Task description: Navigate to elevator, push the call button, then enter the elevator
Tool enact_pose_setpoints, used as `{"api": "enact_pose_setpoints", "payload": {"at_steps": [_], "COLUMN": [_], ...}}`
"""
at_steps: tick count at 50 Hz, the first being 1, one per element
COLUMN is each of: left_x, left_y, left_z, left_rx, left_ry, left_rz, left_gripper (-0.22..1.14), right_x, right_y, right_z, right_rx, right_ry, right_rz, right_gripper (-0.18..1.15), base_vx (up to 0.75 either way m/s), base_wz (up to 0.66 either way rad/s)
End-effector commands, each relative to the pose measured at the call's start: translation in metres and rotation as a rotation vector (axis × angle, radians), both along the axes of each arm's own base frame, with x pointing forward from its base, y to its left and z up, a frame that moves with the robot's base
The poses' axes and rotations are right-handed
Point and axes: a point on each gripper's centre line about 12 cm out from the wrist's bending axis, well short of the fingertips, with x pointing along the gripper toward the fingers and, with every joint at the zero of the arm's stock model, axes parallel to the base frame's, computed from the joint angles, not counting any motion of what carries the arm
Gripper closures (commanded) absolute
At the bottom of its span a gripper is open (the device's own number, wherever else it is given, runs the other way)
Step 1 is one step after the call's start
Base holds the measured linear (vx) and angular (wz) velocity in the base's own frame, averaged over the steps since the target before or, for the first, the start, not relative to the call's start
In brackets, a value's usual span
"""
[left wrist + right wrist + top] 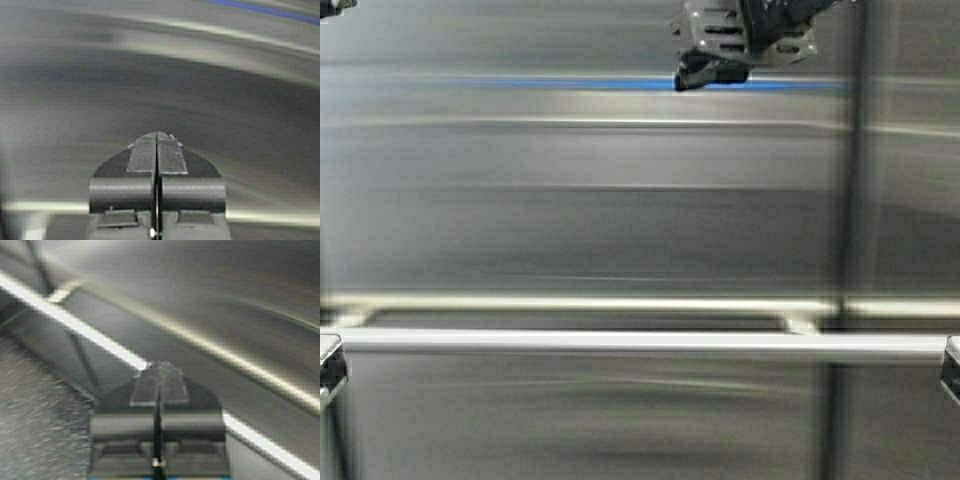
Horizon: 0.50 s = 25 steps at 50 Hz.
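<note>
Both end effectors, left point(157, 137) and right point(159, 367), I hold pinched closed and empty, tucked clear of the elevator point(620, 220) handrail point(640, 342) ahead.

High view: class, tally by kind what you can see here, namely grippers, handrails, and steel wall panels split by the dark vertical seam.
Grippers: 2, the left gripper and the right gripper
Handrails: 1, the handrail
Steel wall panels: 2, the wide panel and the narrow panel
Total: 5
</note>
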Motion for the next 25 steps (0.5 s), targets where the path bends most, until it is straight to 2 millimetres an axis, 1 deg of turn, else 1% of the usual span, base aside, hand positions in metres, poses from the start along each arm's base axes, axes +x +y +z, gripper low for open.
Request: {"api": "enact_pose_setpoints", "payload": {"at_steps": [1, 6, 15, 25], "left_x": [0.003, 0.000, 0.000, 0.000], "left_y": [-0.001, 0.000, 0.000, -0.001], "left_z": [0.009, 0.011, 0.011, 0.011], "left_rx": [-0.010, -0.031, -0.047, -0.043], "left_ry": [-0.027, -0.037, -0.040, -0.039], "left_rz": [-0.003, 0.000, -0.002, -0.003], "left_gripper": [0.89, 0.89, 0.89, 0.89], "right_x": [0.007, 0.007, 0.001, -0.006], "right_y": [0.006, 0.007, 0.014, 0.014], "right_z": [0.006, 0.004, 0.005, 0.012], "right_rx": [0.023, 0.023, 0.020, 0.030], "right_ry": [-0.022, -0.018, -0.023, -0.040], "right_rz": [0.005, 0.006, 0.034, 0.047], "right_gripper": [0.92, 0.92, 0.92, 0.92], "base_vx": [0.09, 0.09, 0.10, 0.09], "base_wz": [0.53, 0.52, 0.53, 0.58]}}
